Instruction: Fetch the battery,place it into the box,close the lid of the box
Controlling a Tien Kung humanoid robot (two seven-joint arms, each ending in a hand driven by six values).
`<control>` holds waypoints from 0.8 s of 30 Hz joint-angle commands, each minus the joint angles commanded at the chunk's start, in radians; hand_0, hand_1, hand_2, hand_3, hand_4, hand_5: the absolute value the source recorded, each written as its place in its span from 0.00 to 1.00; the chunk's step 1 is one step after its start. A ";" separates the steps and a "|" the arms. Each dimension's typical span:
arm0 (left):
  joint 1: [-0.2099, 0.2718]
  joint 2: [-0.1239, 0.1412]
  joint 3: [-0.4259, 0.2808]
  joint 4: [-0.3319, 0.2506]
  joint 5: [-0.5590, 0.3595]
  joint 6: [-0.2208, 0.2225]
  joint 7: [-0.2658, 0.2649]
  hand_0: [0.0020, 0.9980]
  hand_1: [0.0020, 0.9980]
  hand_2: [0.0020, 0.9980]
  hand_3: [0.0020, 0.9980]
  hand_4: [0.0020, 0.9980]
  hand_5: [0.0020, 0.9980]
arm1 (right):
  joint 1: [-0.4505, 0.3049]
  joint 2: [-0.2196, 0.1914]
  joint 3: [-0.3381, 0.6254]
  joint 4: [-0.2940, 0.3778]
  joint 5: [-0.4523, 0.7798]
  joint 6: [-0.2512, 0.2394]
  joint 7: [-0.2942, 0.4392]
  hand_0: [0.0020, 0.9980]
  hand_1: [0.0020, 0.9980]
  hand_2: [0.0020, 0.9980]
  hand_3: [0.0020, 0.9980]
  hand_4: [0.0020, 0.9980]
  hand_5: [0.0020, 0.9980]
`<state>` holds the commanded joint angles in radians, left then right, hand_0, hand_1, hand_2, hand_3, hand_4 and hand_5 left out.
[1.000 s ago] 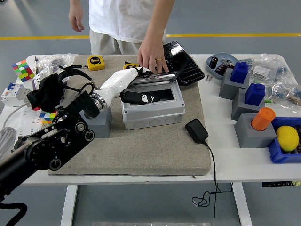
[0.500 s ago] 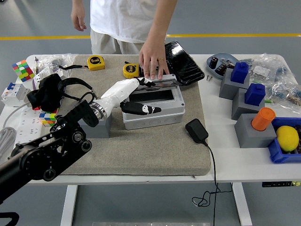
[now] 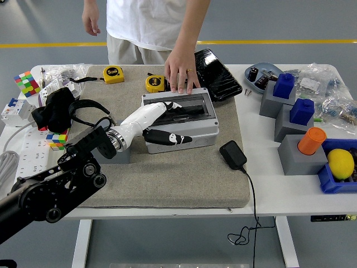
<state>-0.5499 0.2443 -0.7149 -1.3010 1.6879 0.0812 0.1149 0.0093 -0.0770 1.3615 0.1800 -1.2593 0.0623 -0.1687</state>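
Observation:
The grey box stands on the mat, its dark see-through lid lying down flat on it. My left hand, white with black fingers, reaches in from the left. Its fingers rest stretched out on the lid and its thumb lies along the box's front wall; it holds nothing. A person's hand presses on the box's far edge. No battery shows in the box through the lid. Some batteries lie in a grey dish at the back right.
Two yellow tape measures and a black tray lie behind the box. A black charger with its cord lies right of it. Grey blocks with blue and orange caps stand at the right. A black strap bundle lies at the left.
The lid has come down from tilted open to flat on the box. My left hand followed it down and drew back toward the box's front. The person's hand stayed on the far edge.

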 joint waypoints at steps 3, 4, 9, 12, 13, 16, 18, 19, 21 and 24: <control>0.015 0.002 -0.020 -0.024 -0.003 0.002 -0.008 0.79 0.81 0.77 0.78 1.00 0.62 | 0.001 -0.001 0.001 0.000 0.000 0.000 0.000 0.61 0.66 0.69 0.59 0.99 0.55; 0.020 0.002 -0.032 -0.034 -0.003 0.005 -0.013 0.79 0.81 0.77 0.78 1.00 0.62 | 0.001 0.000 0.001 0.000 0.001 -0.001 0.001 0.61 0.66 0.69 0.59 0.99 0.55; 0.063 -0.002 -0.121 -0.097 -0.011 0.025 -0.051 0.78 0.81 0.77 0.78 1.00 0.62 | 0.002 0.000 0.003 0.000 0.000 -0.001 0.000 0.61 0.66 0.69 0.59 0.99 0.55; 0.116 -0.010 -0.196 -0.139 -0.089 0.054 -0.116 0.78 0.81 0.77 0.78 1.00 0.62 | 0.002 0.000 0.005 0.000 -0.003 0.000 0.000 0.61 0.66 0.69 0.59 0.99 0.55; 0.140 -0.016 -0.227 -0.152 -0.134 0.065 -0.148 0.78 0.81 0.77 0.78 1.00 0.62 | 0.003 0.000 0.005 0.000 -0.004 0.000 -0.001 0.61 0.66 0.69 0.59 0.99 0.55; 0.196 -0.031 -0.298 -0.168 -0.254 0.079 -0.224 0.73 0.77 0.73 0.77 1.00 0.60 | 0.003 0.000 0.007 0.000 -0.005 0.000 -0.001 0.61 0.66 0.69 0.59 0.99 0.55; 0.235 -0.046 -0.348 -0.171 -0.337 0.076 -0.270 0.73 0.77 0.73 0.77 1.00 0.60 | 0.004 0.000 0.005 0.000 -0.004 0.000 0.000 0.61 0.66 0.69 0.59 0.99 0.55; 0.250 -0.051 -0.373 -0.172 -0.376 0.074 -0.286 0.73 0.77 0.73 0.77 1.00 0.60 | 0.004 0.000 0.005 0.000 -0.004 0.000 0.000 0.61 0.66 0.69 0.59 0.99 0.55; 0.292 -0.066 -0.434 -0.173 -0.467 0.071 -0.322 0.70 0.74 0.71 0.75 1.00 0.57 | 0.004 0.000 0.007 0.000 -0.005 0.000 0.000 0.61 0.66 0.69 0.59 0.99 0.55; 0.332 -0.076 -0.500 -0.176 -0.587 0.065 -0.344 0.70 0.74 0.71 0.75 1.00 0.57 | 0.004 0.000 0.009 0.000 -0.007 0.000 0.000 0.61 0.66 0.69 0.59 0.99 0.55</control>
<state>-0.2182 0.1687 -1.2150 -1.4768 1.1013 0.1466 -0.2290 0.0137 -0.0774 1.3704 0.1800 -1.2658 0.0620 -0.1686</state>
